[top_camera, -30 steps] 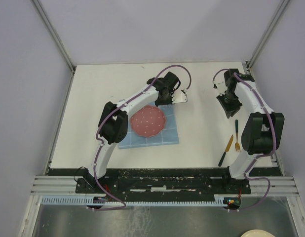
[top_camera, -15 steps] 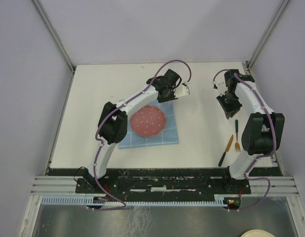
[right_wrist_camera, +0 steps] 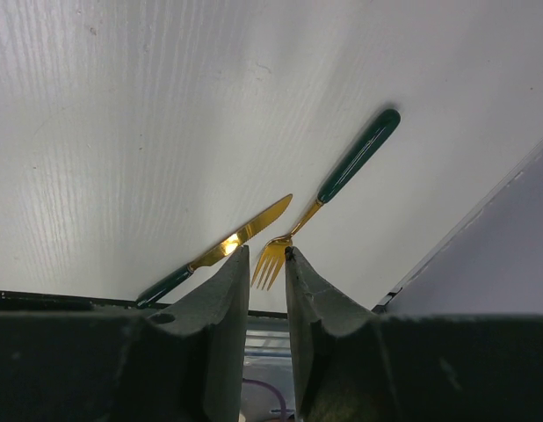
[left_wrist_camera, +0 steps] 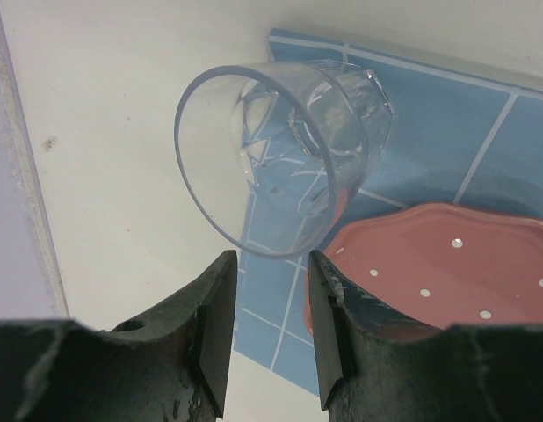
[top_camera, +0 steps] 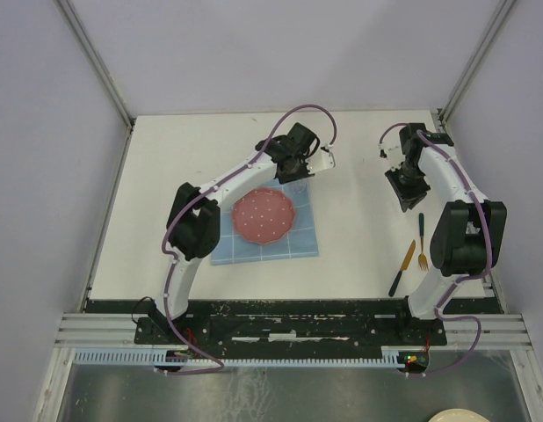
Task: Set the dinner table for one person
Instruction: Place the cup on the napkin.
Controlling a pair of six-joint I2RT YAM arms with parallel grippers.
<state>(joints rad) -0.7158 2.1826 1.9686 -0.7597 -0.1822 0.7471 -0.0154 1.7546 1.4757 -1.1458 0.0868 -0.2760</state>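
A clear faceted glass stands on the far corner of the blue grid placemat, beside the pink dotted plate. My left gripper is open and empty, its fingertips just short of the glass rim. In the top view it hovers over the placemat's far right corner, beside the plate. My right gripper is empty, its jaws a narrow gap apart. It hangs above the white dinner table. A gold knife and fork, both green-handled, lie beneath it.
The knife and fork lie on the table near the right arm's base. Metal frame posts and grey walls border the table on the left, right and far sides. A black rail runs along the near edge.
My left gripper has moved a little toward the far side of the placemat and its elbow has shifted left. The right arm has not moved.
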